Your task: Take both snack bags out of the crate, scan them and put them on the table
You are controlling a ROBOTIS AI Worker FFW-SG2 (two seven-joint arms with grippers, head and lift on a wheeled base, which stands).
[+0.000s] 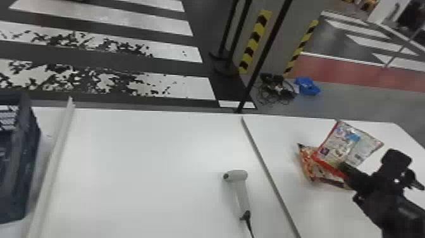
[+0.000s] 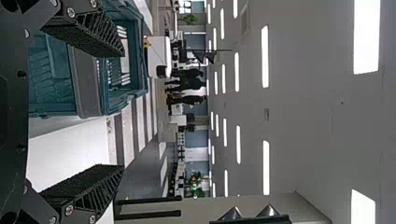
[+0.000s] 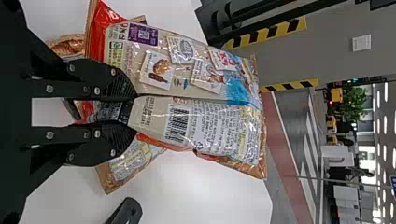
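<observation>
Now, right of the barcode scanner [image 1: 241,193], the right gripper [image 3: 125,112] has its jaws pinching the upper snack bag [image 1: 354,142] above the lower bag [image 1: 308,163], probably for a gentle set-down; scanner's far left, crate [image 1: 15,177]; the left gripper's [image 2: 122,109] jaws are spread.

Left of the pale grey handheld scanner [image 1: 241,193], the dark blue-green plastic crate [image 1: 19,177] is cut off by the head view's edge. The scanner's thin black cable [image 1: 249,225] leaves at the bottom. Right of the scanner, the shiny red-edged snack bag [image 1: 343,142] partly hides the crinkled orange snack bag [image 1: 307,161]. Beyond the scanner, a dark tangle [image 1: 275,87] is too blurred to identify.
</observation>
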